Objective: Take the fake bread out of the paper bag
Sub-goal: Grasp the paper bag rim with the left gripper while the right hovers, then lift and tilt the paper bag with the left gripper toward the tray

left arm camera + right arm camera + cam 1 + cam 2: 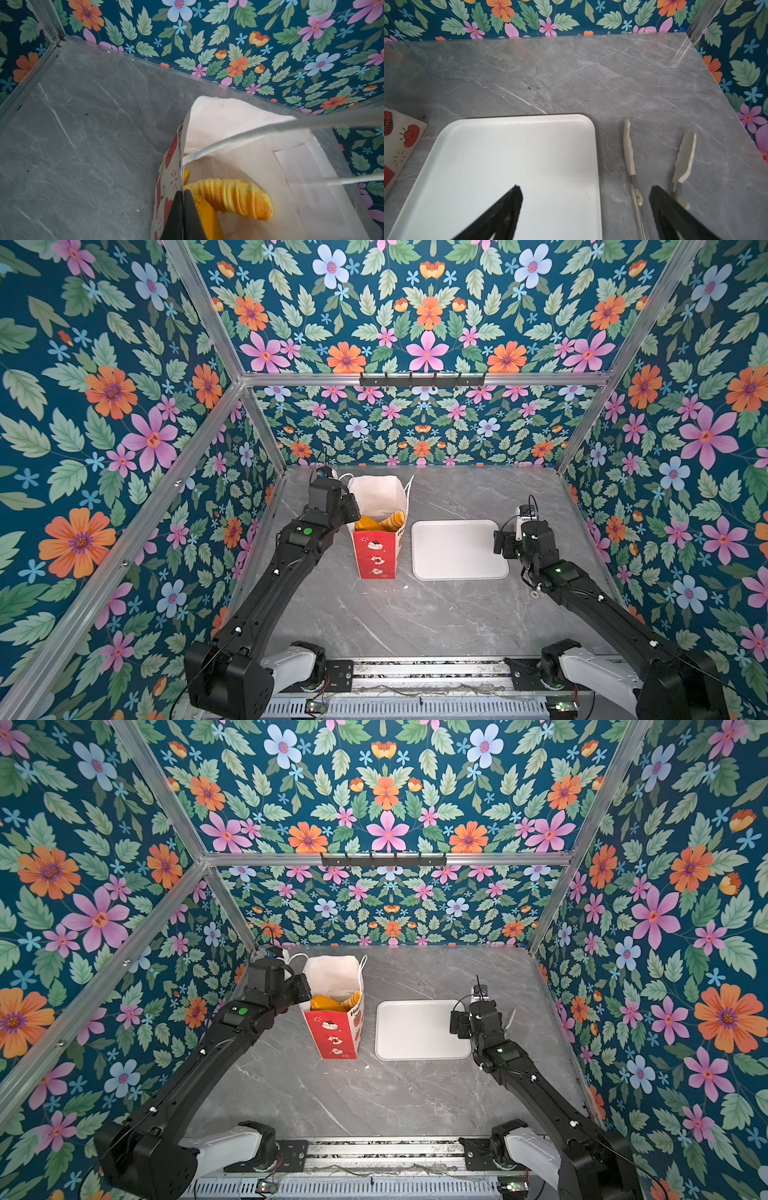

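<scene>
Fake bread (234, 197): two pieces visible inside the one paper bag (376, 556) on the counter (415, 614). My left gripper (184, 193) pinches the bag wall, shown only by the left wrist view; my right gripper (584, 187) gapes over one tray (508, 155).

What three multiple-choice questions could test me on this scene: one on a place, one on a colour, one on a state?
1. Where does the tray lie relative to the bag?
A. Inside it.
B. Beside it, to its right in both top views.
C. Underneath it.

2. What colour is the bag's front wall?
A. Blue.
B. Green.
C. Red.

3. What is the left tool doing?
A. Hanging wide open.
B. Pinching the bag's rim, shut.
C. Resting on the tray.

Answers:
1 B: both top views show the tray flat to the bag's right, with a gap between them.
2 C: its front wall is red with small white pictures.
3 B: the left wrist view shows its jaws closed on the paper wall.
</scene>
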{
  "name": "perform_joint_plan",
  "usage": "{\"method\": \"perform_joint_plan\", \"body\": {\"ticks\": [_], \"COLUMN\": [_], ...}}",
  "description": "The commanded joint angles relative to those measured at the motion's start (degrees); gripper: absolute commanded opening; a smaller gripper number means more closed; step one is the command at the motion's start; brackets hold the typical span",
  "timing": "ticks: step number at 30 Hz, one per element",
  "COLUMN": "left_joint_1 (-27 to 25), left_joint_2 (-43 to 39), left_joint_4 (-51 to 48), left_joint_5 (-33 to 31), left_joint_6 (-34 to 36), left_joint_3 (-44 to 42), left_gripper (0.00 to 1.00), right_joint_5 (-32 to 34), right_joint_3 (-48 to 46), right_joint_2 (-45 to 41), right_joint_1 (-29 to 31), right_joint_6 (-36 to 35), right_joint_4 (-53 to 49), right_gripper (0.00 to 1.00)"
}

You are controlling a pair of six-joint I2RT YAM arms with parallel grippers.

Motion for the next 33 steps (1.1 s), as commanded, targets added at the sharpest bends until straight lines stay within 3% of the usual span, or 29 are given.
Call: {"method": "perform_joint_plan", "body": {"ticks": [1,6,14,20,27,33], "left_joint_1": [0.0,1.3,6.6,10.1,10.8,10.9], "left_joint_2": [1.5,6.4,16.3,27.3,39.2,42.0], "left_joint_4": [-0.1,1.1,3.8,-1.2,-11.3,-12.9], "left_joint_5": [-2.1,-3.6,5.1,11.8,10.2,9.1], "left_joint_6": [4.4,12.8,28.6,38.1,45.6,48.4], "left_joint_3": [3.0,10.2,22.0,35.9,53.2,60.1], "left_gripper": [0.00,0.00,0.00,0.00,0.00,0.00], "right_joint_5": [0.3,0.7,1.8,1.2,0.3,-0.2], "right_joint_3": [0.5,1.0,0.9,-0.5,-1.5,-1.4], "right_joint_2": [0.2,-0.1,-1.6,-3.2,-3.9,-3.5], "right_joint_1": [0.1,0.0,0.0,0.0,0.0,0.0], "right_joint_6": [0.2,0.1,0.4,1.3,2.4,2.9], "right_joint_4": [0.6,-0.4,-2.2,-2.8,-3.4,-3.1], "right_gripper": [0.96,0.96,0.96,0.96,0.96,0.96]}}
